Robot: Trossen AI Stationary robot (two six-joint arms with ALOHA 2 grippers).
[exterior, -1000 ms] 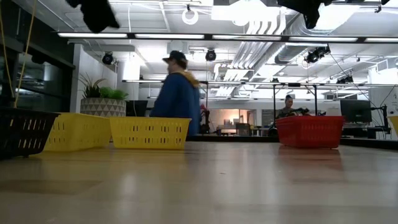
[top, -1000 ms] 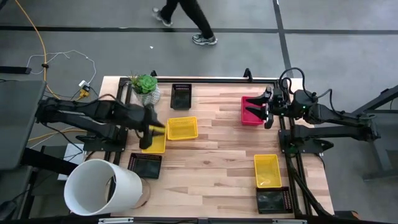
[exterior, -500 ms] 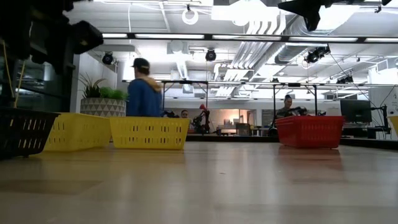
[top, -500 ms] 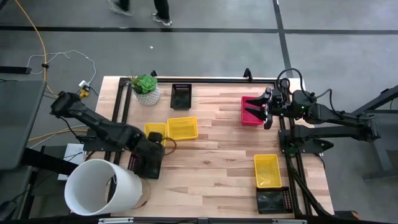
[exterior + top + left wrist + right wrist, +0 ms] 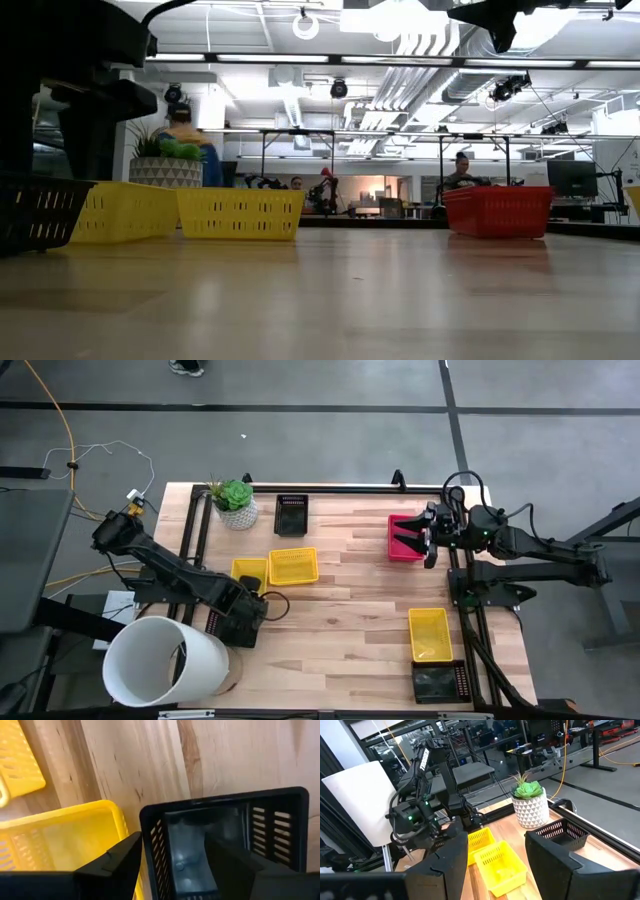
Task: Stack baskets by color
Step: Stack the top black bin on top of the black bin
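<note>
My left gripper (image 5: 243,622) (image 5: 172,842) points down, open, over the black basket (image 5: 232,626) (image 5: 280,820) at the near left. One finger stands inside it and the other outside its side wall (image 5: 150,847), next to a yellow basket (image 5: 60,837) (image 5: 250,572). I see no touch. A second yellow basket (image 5: 293,565) lies beside that one. My right gripper (image 5: 428,540) (image 5: 496,836) hangs open and level above the pink-red basket (image 5: 403,538). Another black basket (image 5: 291,513) rests at the far edge. A yellow basket (image 5: 429,633) and a black one (image 5: 437,682) sit at the near right.
A large white cylinder (image 5: 165,660) stands at the near left corner, close to my left arm. A potted plant (image 5: 233,502) stands at the far left. The table's middle (image 5: 340,600) is bare wood.
My left gripper has gone from above the two yellow baskets toward the table's near edge and down onto the near-left black basket, turning as it sank. A person beyond the table's far edge has walked off to the left.
</note>
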